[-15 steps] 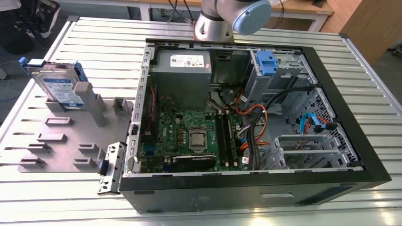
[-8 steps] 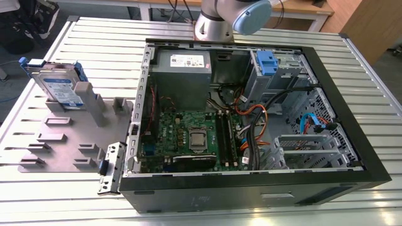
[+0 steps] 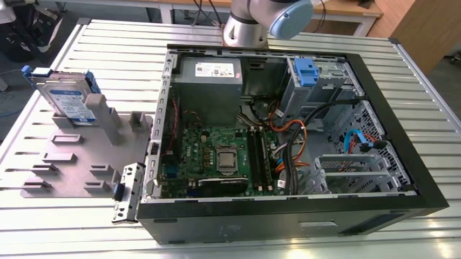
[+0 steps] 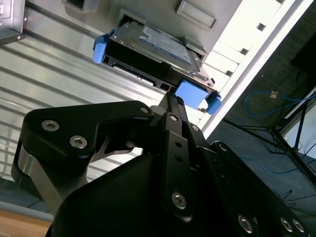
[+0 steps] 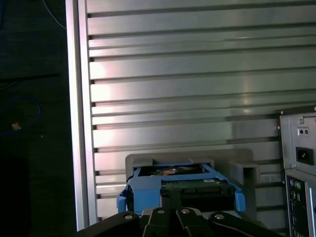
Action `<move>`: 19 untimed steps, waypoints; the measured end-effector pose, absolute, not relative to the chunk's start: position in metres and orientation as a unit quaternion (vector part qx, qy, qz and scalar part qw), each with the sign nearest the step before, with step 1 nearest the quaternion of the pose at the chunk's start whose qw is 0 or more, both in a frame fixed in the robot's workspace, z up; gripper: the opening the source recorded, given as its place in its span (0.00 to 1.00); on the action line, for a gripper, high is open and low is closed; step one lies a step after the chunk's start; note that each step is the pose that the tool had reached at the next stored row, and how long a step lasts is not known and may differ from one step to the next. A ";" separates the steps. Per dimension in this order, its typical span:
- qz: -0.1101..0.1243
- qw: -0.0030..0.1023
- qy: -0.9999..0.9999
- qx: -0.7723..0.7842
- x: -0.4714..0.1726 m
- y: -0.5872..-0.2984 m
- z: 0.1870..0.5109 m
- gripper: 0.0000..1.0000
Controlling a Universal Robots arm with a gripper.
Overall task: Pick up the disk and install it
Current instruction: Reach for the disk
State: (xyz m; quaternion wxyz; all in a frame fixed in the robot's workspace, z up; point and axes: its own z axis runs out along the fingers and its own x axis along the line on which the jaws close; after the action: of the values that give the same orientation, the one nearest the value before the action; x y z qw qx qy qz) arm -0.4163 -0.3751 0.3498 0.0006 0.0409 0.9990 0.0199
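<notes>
exterior view: the disk (image 3: 70, 101) stands in a grey holder (image 3: 72, 159) on the worktop (image 3: 108, 48). end effector (image 4: 170, 113) width: cannot tell.

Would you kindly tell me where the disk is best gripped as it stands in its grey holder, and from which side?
Probably by the blue side rails at the free upper end of the disk, coming from above. It stands on edge, leaning, in the grey holder, whose posts cover its lower part, so only the top lies open.

Open computer case (image 3: 288, 211) — motherboard (image 3: 209, 147) inside, grey fixture (image 3: 78, 162)
</notes>
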 end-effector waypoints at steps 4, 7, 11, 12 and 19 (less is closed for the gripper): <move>0.020 -0.006 0.999 0.041 -0.416 -0.382 0.349 0.11; 0.020 -0.007 0.999 0.041 -0.416 -0.382 0.349 0.11; 0.020 -0.007 0.999 0.041 -0.414 -0.384 0.348 0.11; 0.020 -0.007 0.999 0.041 -0.412 -0.385 0.348 0.11; 0.020 -0.007 0.999 0.041 -0.408 -0.387 0.348 0.11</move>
State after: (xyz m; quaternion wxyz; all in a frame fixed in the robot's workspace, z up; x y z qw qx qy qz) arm -0.4077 -0.3870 0.3484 -0.0072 0.0410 0.9989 0.0195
